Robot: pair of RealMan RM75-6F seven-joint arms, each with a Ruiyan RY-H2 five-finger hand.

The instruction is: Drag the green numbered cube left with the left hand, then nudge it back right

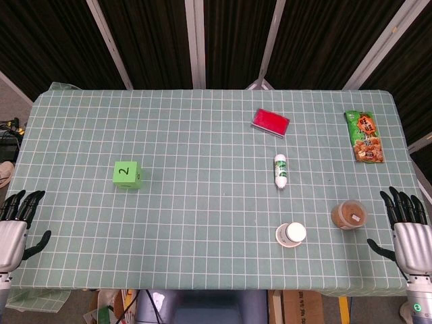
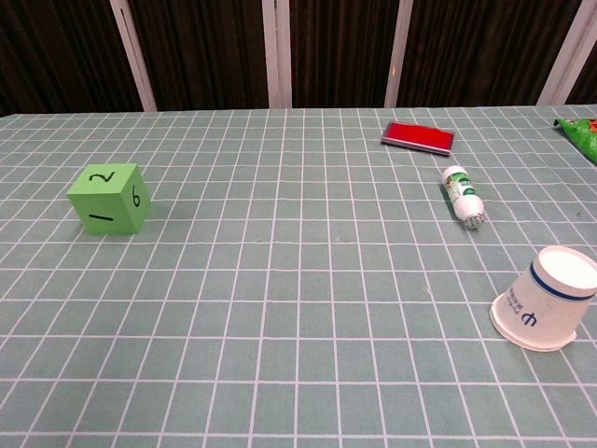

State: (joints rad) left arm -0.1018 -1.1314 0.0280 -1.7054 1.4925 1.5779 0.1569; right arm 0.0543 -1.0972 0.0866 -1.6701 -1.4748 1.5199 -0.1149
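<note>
The green numbered cube (image 1: 127, 174) sits on the left part of the checked table, a "2" on its top face; in the chest view the cube (image 2: 110, 198) also shows "1" and "6" on its sides. My left hand (image 1: 15, 226) hovers at the table's near left edge, fingers spread, holding nothing, well left of and nearer than the cube. At the near right edge, my right hand (image 1: 408, 228) is likewise spread and holds nothing. Neither hand appears in the chest view.
A red flat box (image 1: 271, 122) lies far center-right, with a white tube (image 1: 281, 171) nearer. A white paper cup (image 1: 291, 235) stands on end, a brown-filled cup (image 1: 349, 214) stands near my right hand, and a snack packet (image 1: 364, 136) lies at far right.
</note>
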